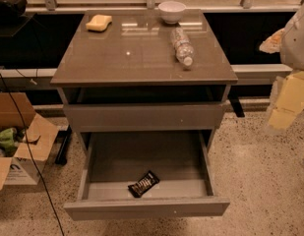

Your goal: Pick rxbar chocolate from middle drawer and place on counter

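middle drawer open; rxbar chocolate flat inside near front, tilted. hand at right edge beside cabinet, well apart from drawer; grip state cannot tell. surface carries sponge, bowl, water bottle on side.

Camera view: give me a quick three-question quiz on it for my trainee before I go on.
1. True or false: the middle drawer is pulled open.
2. Pick one. The rxbar chocolate lies: A) at the drawer's back wall; B) on the drawer's floor, near its front wall; C) outside the drawer.
3. Short answer: where is the gripper relative to the cabinet?

Key
1. False.
2. B.
3. At the picture's right edge, off to the side of the cabinet, above the level of the counter and not over the drawer.
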You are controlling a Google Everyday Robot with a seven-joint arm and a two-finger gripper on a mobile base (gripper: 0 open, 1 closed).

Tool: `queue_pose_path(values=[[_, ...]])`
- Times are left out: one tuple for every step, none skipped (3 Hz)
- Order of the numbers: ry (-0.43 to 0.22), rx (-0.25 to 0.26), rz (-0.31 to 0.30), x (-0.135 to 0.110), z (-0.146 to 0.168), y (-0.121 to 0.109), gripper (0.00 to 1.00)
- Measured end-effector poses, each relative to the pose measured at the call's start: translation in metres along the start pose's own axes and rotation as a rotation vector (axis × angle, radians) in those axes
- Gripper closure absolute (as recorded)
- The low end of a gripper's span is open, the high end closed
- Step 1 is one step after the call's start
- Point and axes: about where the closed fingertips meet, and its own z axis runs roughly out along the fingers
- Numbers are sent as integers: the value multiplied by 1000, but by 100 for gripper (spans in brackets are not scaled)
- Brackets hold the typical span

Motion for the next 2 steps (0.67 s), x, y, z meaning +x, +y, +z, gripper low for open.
queue_pose_path(values=[[0,0,0,0,0,0,0],[-41,-25,3,-11,19,5,0]])
